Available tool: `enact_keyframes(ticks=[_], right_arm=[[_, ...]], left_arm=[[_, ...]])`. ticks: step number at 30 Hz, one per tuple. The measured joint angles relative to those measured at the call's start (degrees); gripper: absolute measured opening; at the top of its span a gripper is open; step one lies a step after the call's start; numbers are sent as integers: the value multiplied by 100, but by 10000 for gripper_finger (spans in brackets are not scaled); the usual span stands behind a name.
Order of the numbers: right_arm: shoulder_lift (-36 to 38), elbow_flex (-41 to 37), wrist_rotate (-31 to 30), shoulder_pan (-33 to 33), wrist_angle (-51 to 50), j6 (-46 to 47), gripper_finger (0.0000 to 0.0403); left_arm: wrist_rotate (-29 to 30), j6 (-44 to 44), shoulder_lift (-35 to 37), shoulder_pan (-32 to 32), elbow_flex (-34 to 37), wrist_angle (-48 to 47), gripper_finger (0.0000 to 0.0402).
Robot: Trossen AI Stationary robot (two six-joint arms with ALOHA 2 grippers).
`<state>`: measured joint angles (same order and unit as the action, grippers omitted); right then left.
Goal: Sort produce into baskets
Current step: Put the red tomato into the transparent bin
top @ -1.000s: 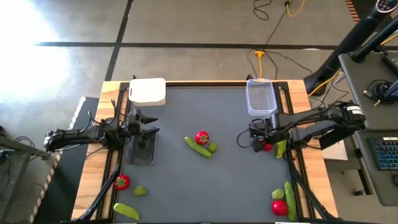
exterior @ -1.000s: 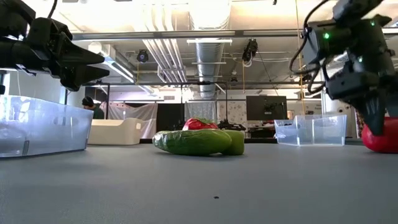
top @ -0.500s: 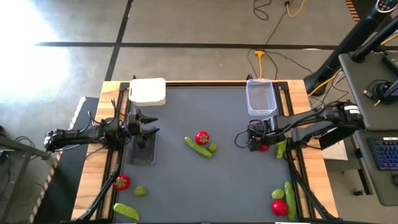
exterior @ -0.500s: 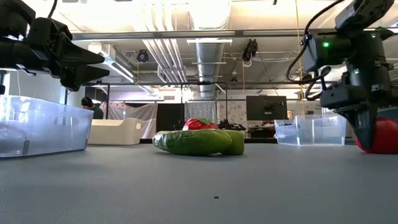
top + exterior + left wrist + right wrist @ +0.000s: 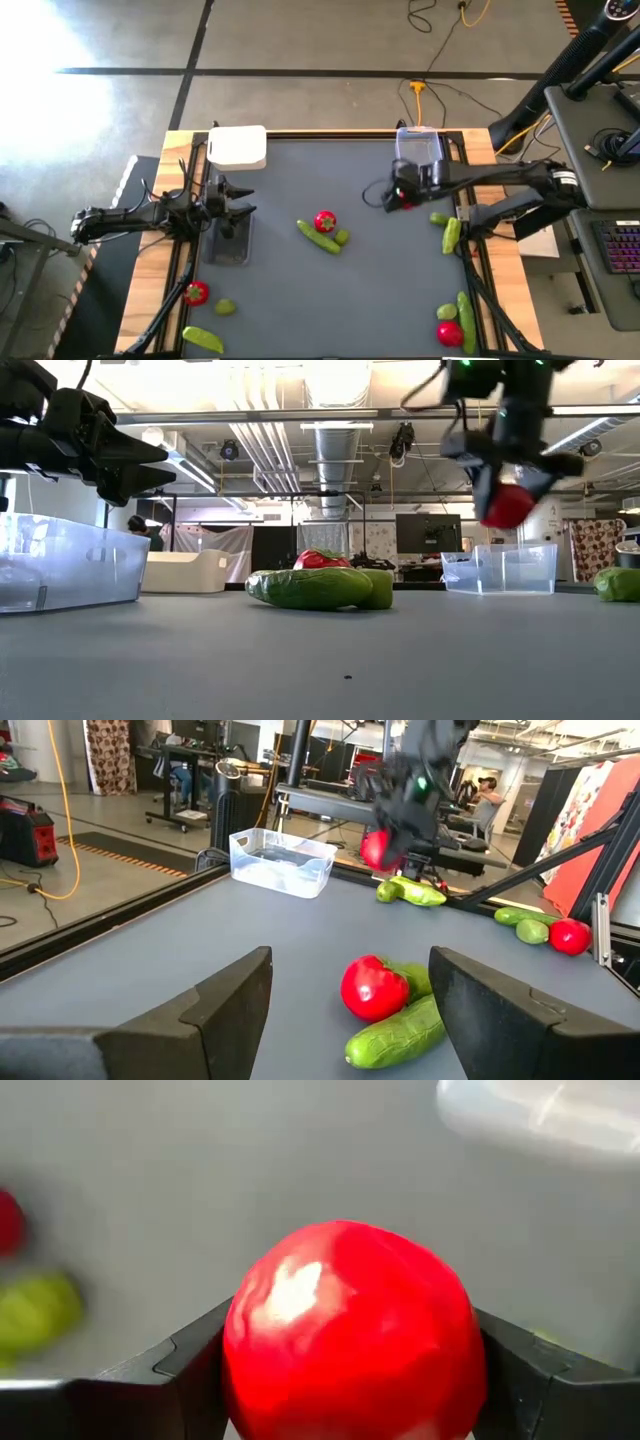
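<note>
High view: the right gripper (image 5: 403, 197), just right of centre in the upper half of the frame, grips a round red piece (image 5: 407, 199) between its 2 fingers and hangs beside the near end of the clear tub (image 5: 420, 158). The low view, upper right, shows this piece (image 5: 508, 506) lifted clear of the table; in the right wrist view it fills the gap between the fingers (image 5: 170, 1370). The step in hand appears to be the carry to a basket. The next move likely calls for centring the piece over the tub's opening before release. The left gripper (image 5: 246, 211), at mid-left, waits with fingers apart and empty over the dark grey tray (image 5: 229, 245). The white tub (image 5: 238, 147) sits at upper left; a red, pod and ball cluster (image 5: 324, 230) lies at centre.
</note>
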<state>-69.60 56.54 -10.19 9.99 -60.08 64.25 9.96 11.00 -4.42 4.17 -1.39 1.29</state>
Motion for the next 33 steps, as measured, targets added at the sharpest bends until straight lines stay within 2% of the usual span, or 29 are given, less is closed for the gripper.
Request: enact_keyframes(ticks=[5,11,16,20,26,33], right_arm=[[4,612,-377,933,-354,-831,285],[-104,639,-351,2257,-383,-1775,285],[-646,411,-325,3171,-269,-2475,284],[-1267,383,-303,3750,421,-2957,287],[-2234,711,-286,4382,1167,-3426,286],[-2971,1262,-290,4505,1302,-3912,291]], left_arm=[[0,0,1,1,0,-1,253],[0,0,0,0,0,-1,253],[0,0,1,-1,0,-1,253],[0,0,1,0,0,0,253],[0,0,-1,-1,0,0,253],[0,0,1,-1,0,-1,253]])
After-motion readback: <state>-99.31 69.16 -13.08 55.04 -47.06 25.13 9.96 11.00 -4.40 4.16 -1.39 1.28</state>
